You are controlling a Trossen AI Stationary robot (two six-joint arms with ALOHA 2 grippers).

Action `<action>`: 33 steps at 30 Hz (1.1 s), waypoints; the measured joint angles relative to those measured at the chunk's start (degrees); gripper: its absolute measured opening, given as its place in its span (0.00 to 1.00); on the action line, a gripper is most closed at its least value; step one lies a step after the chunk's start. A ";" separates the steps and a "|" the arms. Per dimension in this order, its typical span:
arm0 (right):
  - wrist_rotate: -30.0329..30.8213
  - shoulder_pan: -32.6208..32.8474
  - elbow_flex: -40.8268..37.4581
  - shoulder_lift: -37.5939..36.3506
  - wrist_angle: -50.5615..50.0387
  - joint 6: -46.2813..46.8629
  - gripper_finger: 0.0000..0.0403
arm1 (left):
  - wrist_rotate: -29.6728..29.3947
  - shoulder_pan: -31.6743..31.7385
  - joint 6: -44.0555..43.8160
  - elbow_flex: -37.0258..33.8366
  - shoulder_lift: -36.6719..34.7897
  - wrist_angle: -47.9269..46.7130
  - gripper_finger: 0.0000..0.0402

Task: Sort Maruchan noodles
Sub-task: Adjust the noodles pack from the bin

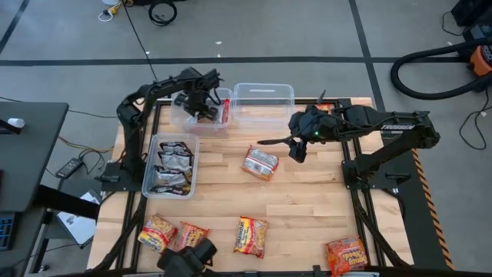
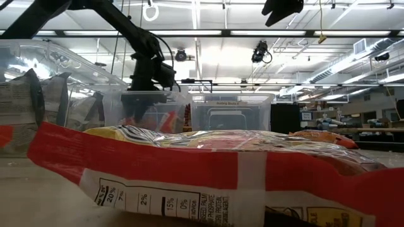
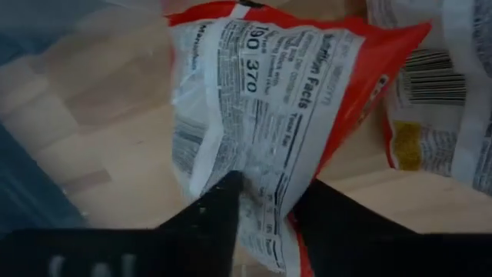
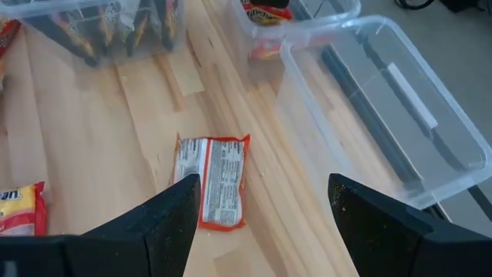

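Orange-red packet (image 3: 261, 131) half-hidden, pinched in left claw (image 3: 265, 208) over bin (image 1: 184, 121), right claw (image 4: 261, 211) wide open, empty.

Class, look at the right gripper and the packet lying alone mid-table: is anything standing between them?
Nothing visible does. The right gripper hangs open above the table, just beside the lone packet. In the right wrist view only bare table lies between its fingers and the packet; the empty bin stands off to one side.
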 joint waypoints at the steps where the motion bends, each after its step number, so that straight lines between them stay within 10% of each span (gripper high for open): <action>1: 0.00 0.07 0.00 0.00 -0.49 0.32 0.72 | -0.04 -0.16 0.20 0.00 0.31 0.00 0.27; 6: 0.00 0.54 0.00 0.02 -2.63 1.70 0.72 | -0.25 -0.65 1.04 0.01 0.91 0.70 0.03; 13: -0.04 0.82 0.00 0.02 -3.56 1.70 0.72 | 4.49 -0.78 1.24 6.03 0.84 -3.52 0.01; 18: -0.64 0.82 0.00 0.02 -3.92 2.40 0.72 | 20.77 1.28 -0.71 9.98 0.38 -0.49 0.01; 33: -1.39 4.18 0.00 0.02 -7.96 11.94 0.72 | 34.32 4.68 -5.87 -2.14 0.11 20.95 0.02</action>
